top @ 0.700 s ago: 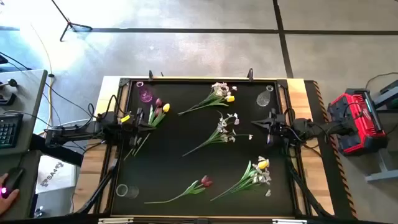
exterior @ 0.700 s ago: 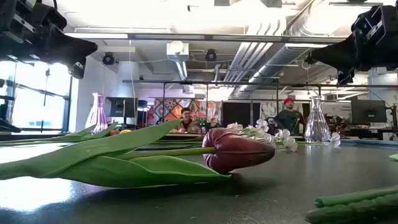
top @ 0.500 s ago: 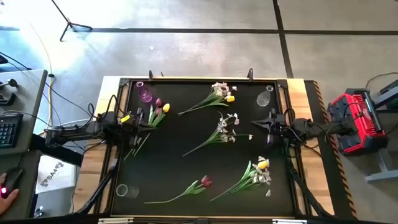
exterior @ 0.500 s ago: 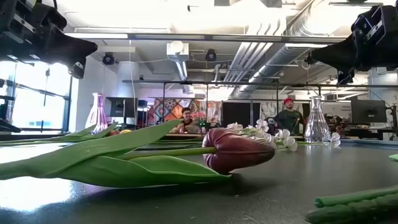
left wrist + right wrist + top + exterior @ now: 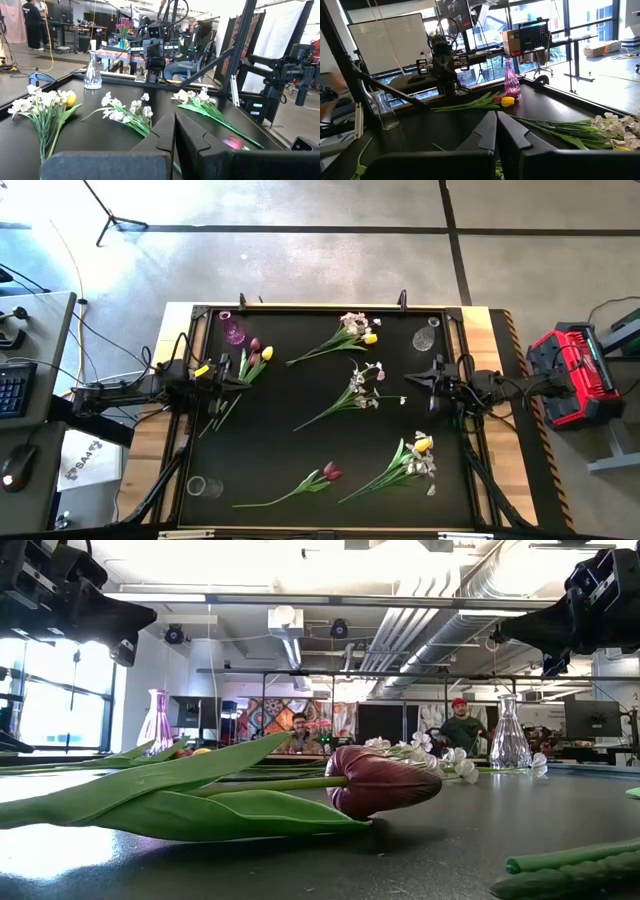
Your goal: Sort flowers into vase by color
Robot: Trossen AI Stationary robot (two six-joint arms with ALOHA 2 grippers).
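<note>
Sorting has not visibly begun: no stem stands in any vase, and both arms wait at the table's sides. The left gripper point(image 5: 222, 370) sits at the left edge beside a red and a yellow tulip point(image 5: 258, 353), and the right gripper point(image 5: 437, 380) sits at the right edge, clear of any flower. Both pairs of jaws are pressed fully together with nothing between them; each wrist view shows its two fingers point(image 5: 175, 131) meeting along one seam. Flowers lie flat across the black mat: a white spray with a yellow tulip point(image 5: 355, 328) near the far edge, a white spray point(image 5: 362, 385) in the middle, a red tulip point(image 5: 328, 473) near the front, and another yellow-and-white bunch point(image 5: 418, 455) front right. Three vases stand at the corners, all seemingly empty: a pink vase point(image 5: 234, 332) far left, a clear vase point(image 5: 424, 338) far right, and a clear glass point(image 5: 197, 486) front left. The next move, as I judge it, calls for one arm to part its jaws, drop over a single stem and close on it. The tulips by the left gripper look the handiest start.
</note>
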